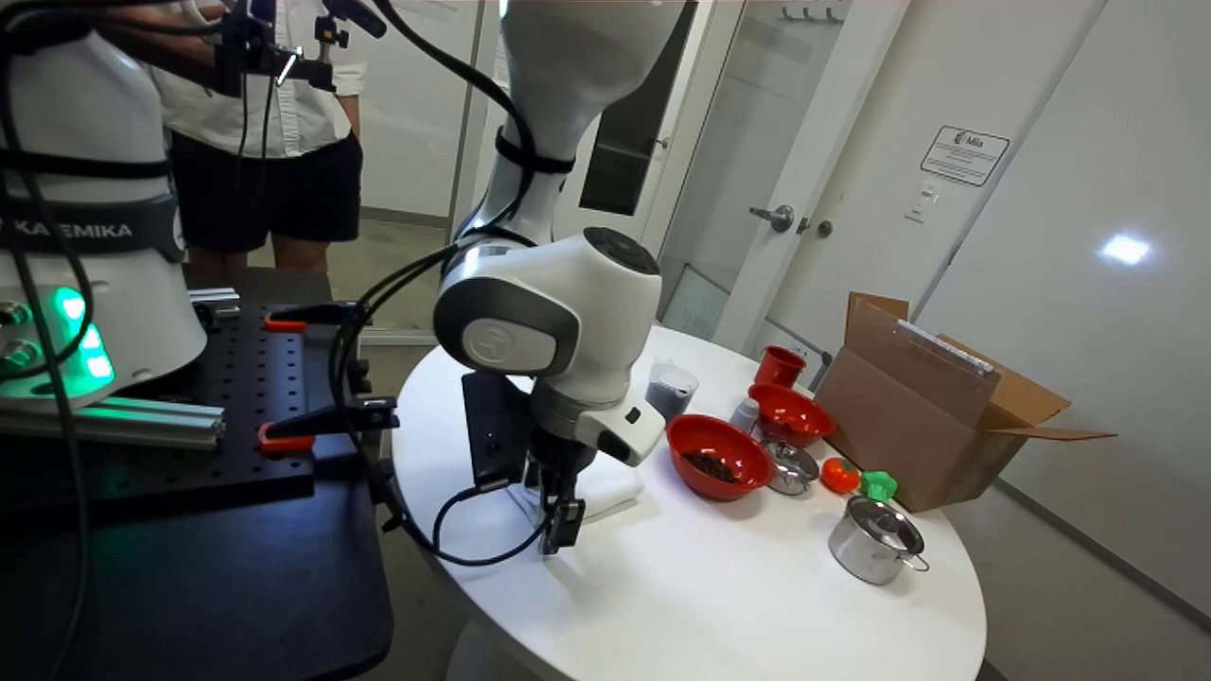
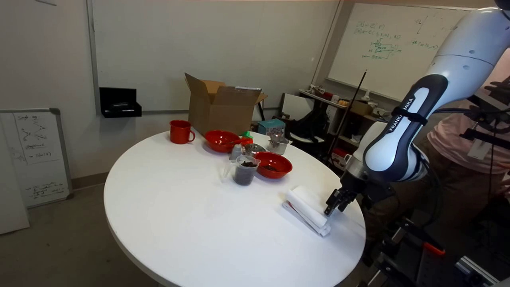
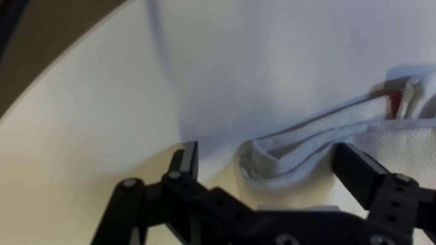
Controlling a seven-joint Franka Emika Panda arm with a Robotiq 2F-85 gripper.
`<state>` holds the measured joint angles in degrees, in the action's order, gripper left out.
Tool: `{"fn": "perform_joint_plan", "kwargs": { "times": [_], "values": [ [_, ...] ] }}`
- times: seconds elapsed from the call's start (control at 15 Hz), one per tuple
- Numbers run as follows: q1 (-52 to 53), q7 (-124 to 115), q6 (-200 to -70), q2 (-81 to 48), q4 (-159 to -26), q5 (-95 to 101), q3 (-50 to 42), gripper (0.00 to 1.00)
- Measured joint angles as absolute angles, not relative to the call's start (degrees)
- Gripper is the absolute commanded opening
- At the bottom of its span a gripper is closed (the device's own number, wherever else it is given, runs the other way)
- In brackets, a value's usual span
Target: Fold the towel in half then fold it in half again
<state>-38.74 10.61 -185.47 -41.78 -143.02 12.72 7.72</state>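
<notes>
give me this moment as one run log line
towel: folded in layers on table, not held | gripper: open, astride one towel edge | red stripe: partly showing | fold count: unclear

Towel (image 2: 308, 208): on the table (image 2: 179, 223), one end at my gripper (image 3: 266, 149)
Measuring cup (image 2: 244, 175): left of the nearer bowl (image 2: 279, 174), in an exterior view
Mug (image 2: 180, 132): left of the farther bowl (image 2: 217, 148)
Box (image 2: 227, 113): behind it
</notes>
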Motion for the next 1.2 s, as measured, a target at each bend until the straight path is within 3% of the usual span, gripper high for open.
{"fn": "perform_joint_plan", "kwargs": {
  "times": [0.07, 0.13, 0.2, 0.4, 0.93, 1.13, 1.2],
  "values": [
    [-38.8, 10.6, -185.5, -41.7, -143.0, 12.7, 7.7, 1.0],
    [-38.8, 10.6, -185.5, -41.7, -143.0, 12.7, 7.7, 0.93],
    [-38.8, 10.6, -185.5, -41.7, -143.0, 12.7, 7.7, 0.72],
    [-38.8, 10.6, -185.5, -41.7, -143.0, 12.7, 7.9, 0.62],
    [-38.8, 10.6, -185.4, -41.5, -142.9, 12.7, 9.0, 0.02],
    [-38.8, 10.6, -185.4, -41.3, -142.9, 12.7, 9.0, 0.04],
    [-38.8, 10.6, -185.4, -41.0, -142.9, 12.7, 8.9, 0.0]
  ]
}}
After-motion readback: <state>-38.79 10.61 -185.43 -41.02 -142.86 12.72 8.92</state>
